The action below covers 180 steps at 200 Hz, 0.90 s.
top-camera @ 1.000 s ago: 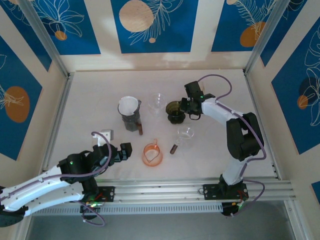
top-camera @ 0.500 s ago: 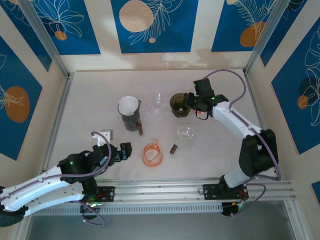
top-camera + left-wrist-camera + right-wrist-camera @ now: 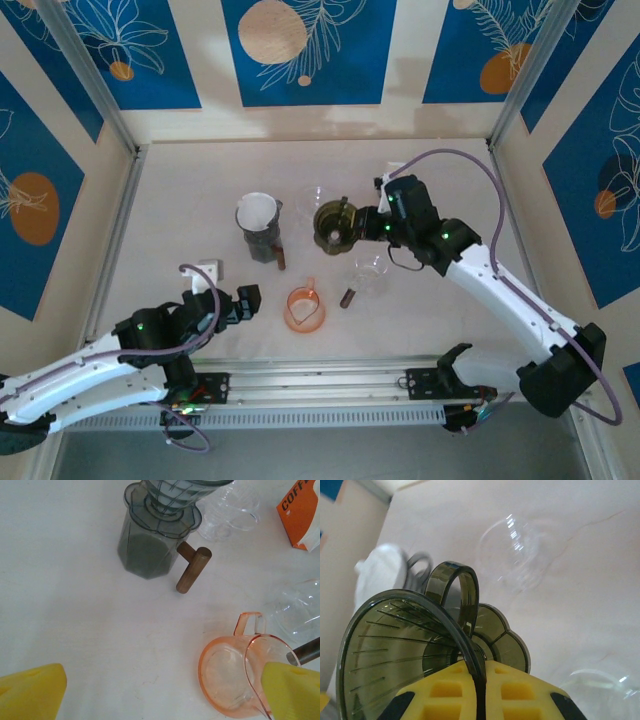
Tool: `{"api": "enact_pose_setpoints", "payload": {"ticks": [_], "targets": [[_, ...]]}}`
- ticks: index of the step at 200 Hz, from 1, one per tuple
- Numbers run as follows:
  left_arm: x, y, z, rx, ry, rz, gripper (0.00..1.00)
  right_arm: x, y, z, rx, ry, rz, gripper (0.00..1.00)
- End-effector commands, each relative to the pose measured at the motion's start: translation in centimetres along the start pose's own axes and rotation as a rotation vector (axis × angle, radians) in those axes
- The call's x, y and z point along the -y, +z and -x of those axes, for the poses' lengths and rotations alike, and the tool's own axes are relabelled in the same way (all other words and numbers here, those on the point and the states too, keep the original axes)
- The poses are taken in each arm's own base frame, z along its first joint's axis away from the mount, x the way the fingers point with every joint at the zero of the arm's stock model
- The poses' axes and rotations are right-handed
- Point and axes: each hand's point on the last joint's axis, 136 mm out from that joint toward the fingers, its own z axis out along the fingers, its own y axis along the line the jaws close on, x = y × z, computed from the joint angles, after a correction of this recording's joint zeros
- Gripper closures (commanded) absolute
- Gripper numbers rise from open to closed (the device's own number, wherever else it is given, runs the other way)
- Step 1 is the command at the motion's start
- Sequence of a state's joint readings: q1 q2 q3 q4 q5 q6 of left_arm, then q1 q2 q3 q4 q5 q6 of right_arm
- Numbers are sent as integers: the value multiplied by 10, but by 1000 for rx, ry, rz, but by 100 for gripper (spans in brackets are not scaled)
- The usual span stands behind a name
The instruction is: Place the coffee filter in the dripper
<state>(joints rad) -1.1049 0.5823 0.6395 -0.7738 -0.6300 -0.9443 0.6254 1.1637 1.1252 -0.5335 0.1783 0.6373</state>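
Right gripper (image 3: 360,226) is clamped on the green dripper's (image 3: 333,224) rim, holding it mid-table; left gripper (image 3: 247,301) hangs with jaws apart. White filter (image 3: 257,211) sits in the grey cup (image 3: 263,244). Dripper placement seems in hand; next, set it down upright, then fetch the filter

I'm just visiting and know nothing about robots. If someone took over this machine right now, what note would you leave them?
The right claw is shut on the rim of the dark green dripper.
The left claw is open, holding nothing, near the orange pitcher.
What looks like the white filter sits in the grey dripper, off to the left.
Done: green dripper gripped.
Left: probably set it down and get the filter into it.
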Motion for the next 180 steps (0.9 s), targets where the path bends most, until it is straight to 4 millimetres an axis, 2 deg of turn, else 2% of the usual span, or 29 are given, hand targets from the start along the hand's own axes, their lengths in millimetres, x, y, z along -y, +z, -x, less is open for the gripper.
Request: {"api": "enact_pose_setpoints", "payload": {"ticks": [1, 21, 48, 107, 180], "targets": [[-5, -4, 5, 27, 2, 16, 0, -16, -6, -37, -122, 3, 53, 98], [-6, -2, 3, 29, 0, 17, 0, -25, 0, -62, -202, 2, 70, 98], [-7, 0, 0, 24, -3, 23, 0, -35, 11, -82, -262, -14, 80, 98], [-10, 0, -1, 19, -4, 31, 0, -48, 35, -109, -347, -41, 85, 98], [-12, 1, -3, 20, -7, 35, 0, -45, 47, -131, -391, -58, 55, 98]]}}
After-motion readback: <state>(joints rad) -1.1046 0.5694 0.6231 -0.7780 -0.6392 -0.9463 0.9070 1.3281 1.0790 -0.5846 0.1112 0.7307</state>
